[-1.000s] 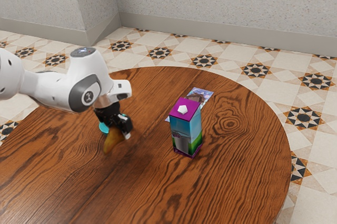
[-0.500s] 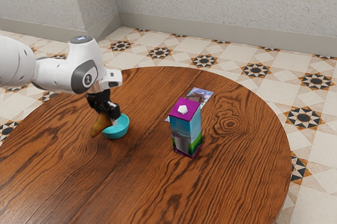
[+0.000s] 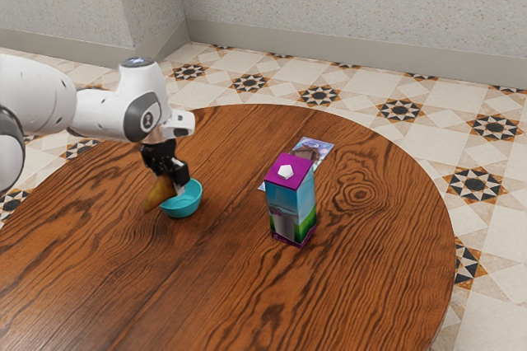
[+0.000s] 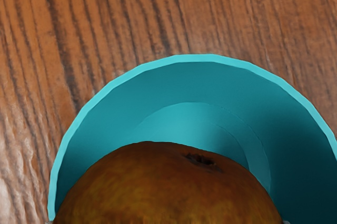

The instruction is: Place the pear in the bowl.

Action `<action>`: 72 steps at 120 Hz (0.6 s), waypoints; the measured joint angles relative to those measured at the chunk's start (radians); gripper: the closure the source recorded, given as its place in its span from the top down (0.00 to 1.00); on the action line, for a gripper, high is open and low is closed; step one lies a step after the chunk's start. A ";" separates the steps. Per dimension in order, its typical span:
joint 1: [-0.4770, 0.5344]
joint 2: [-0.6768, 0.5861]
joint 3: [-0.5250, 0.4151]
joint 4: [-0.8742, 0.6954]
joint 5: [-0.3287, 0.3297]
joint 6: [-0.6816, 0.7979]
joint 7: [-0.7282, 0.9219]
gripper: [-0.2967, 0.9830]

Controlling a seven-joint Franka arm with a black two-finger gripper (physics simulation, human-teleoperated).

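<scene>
My gripper (image 3: 170,182) is shut on the brown-yellow pear (image 3: 156,195), which hangs tilted at the rim of the turquoise bowl (image 3: 186,204), on its side toward the exterior view's left. The hand covers part of the bowl's far rim. In the wrist view the pear (image 4: 168,187) looms large under the hand, in front of the bowl (image 4: 184,84), whose inner wall and bottom show beyond it. Whether pear and bowl touch, I cannot tell.
A tall carton with a purple top (image 3: 291,203) stands on the round wooden table (image 3: 222,285), toward the exterior view's right from the bowl. Behind the carton lies a flat picture card (image 3: 316,150).
Carrying the pear, my hand has moved toward the exterior view's left and back, uncovering much of the bowl. Over the last half second it has shifted only slightly.
</scene>
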 joint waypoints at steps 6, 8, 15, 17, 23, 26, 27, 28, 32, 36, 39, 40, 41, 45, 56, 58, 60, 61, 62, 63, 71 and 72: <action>0.001 0.005 0.000 0.004 -0.002 -0.004 0.007 0.65; 0.001 0.006 0.000 0.005 -0.003 -0.005 0.009 0.66; 0.001 0.008 0.000 0.006 -0.005 -0.008 0.016 0.68; 0.001 0.009 0.000 0.006 -0.005 -0.009 0.018 0.69; 0.001 0.006 0.001 0.006 -0.005 -0.012 0.023 0.71; 0.001 0.002 0.001 0.006 -0.008 -0.018 0.026 0.71; 0.001 0.001 0.001 0.006 -0.009 -0.021 0.027 0.71; 0.000 -0.001 0.001 0.006 -0.010 -0.023 0.027 0.72; 0.000 -0.015 0.002 0.007 -0.013 -0.038 0.030 0.72; 0.000 -0.036 0.002 0.008 -0.015 -0.057 0.032 0.73; -0.001 -0.057 0.002 0.010 -0.016 -0.074 0.031 0.73; -0.001 -0.064 0.002 0.010 -0.017 -0.080 0.030 0.74; -0.001 -0.072 0.001 0.010 -0.017 -0.087 0.029 0.74; -0.002 -0.107 -0.003 0.011 -0.017 -0.115 0.022 0.74; -0.003 -0.186 -0.030 0.056 -0.013 -0.209 -0.006 0.75; -0.003 -0.192 -0.037 0.076 -0.013 -0.230 -0.014 0.75; -0.003 -0.197 -0.049 0.108 -0.010 -0.260 -0.027 0.75; -0.003 -0.198 -0.053 0.120 -0.009 -0.271 -0.032 0.75; -0.004 -0.200 -0.060 0.145 -0.005 -0.293 -0.040 0.76; -0.004 -0.201 -0.063 0.157 -0.003 -0.304 -0.045 0.76; -0.014 -0.228 -0.081 0.226 0.016 -0.396 -0.082 0.76; -0.016 -0.234 -0.084 0.232 0.019 -0.406 -0.086 0.76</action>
